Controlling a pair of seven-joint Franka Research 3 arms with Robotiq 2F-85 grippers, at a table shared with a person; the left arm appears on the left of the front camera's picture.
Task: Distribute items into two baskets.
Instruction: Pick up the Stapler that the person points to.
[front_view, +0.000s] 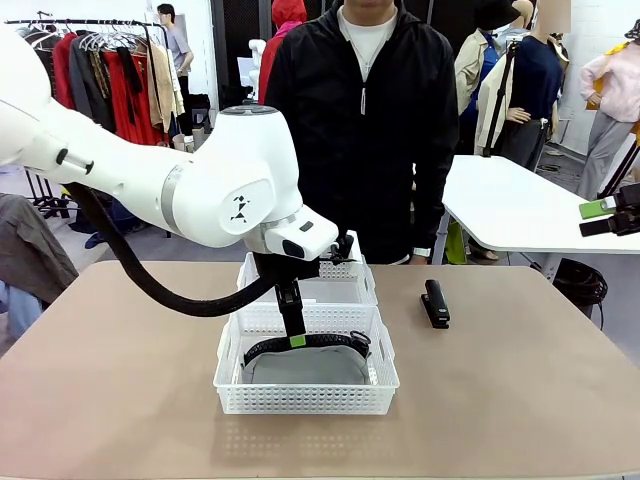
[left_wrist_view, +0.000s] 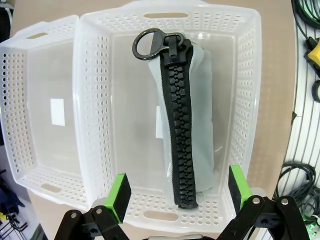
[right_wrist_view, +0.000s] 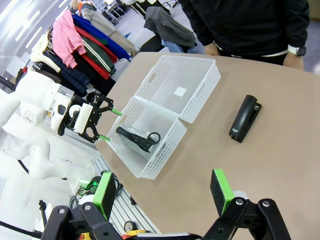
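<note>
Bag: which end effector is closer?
Left. The left end effector hangs open above the bag in the near basket; the right end effector sits high off to the side, far from it.

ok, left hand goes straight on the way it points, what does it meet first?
Probably the grey bag, lying in the near basket directly under the open left hand. Depth is hard to judge.

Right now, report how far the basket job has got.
Done: the bag lies in the near basket. In hand: nothing; the left gripper hangs open over the bag, the right gripper open above the table. Left: the stapler lies on the table beside the far basket, not yet in it.
</note>
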